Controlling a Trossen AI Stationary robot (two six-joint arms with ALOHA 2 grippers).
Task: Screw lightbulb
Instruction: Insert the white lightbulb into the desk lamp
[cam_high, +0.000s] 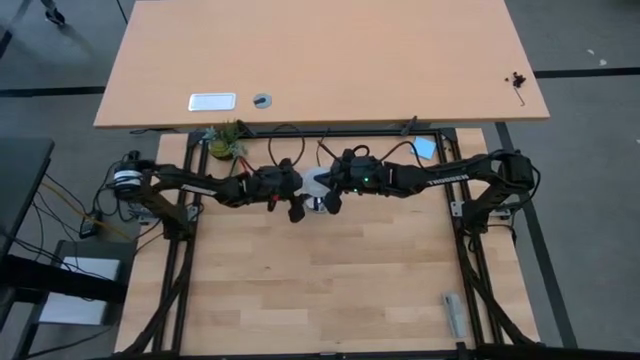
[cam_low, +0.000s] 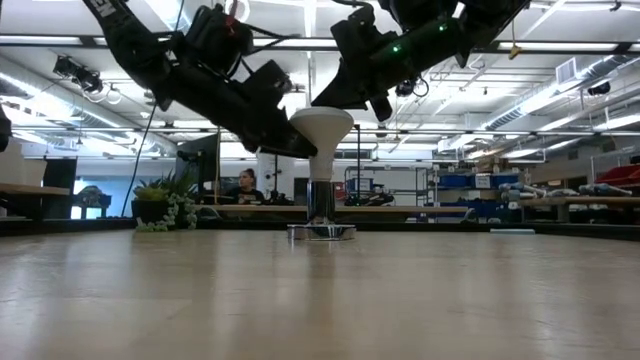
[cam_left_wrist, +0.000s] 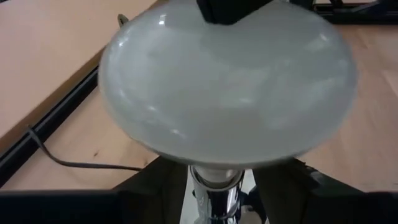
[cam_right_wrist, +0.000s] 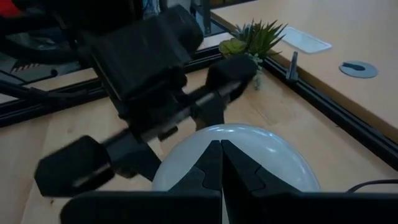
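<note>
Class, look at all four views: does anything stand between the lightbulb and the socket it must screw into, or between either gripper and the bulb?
Nothing visible does. The lightbulb stands upright with its base already in the socket. The left gripper straddles its neck; the right gripper, shut, sits at its globe top.

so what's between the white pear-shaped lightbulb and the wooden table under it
The low view shows the white pear-shaped lightbulb standing upright, its narrow silvery screw base in a shiny metal socket that rests on the wooden table.

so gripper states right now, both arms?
Left gripper: part open around the lightbulb, not yet holding it.
Right gripper: shut, empty, above the bulb.
</note>
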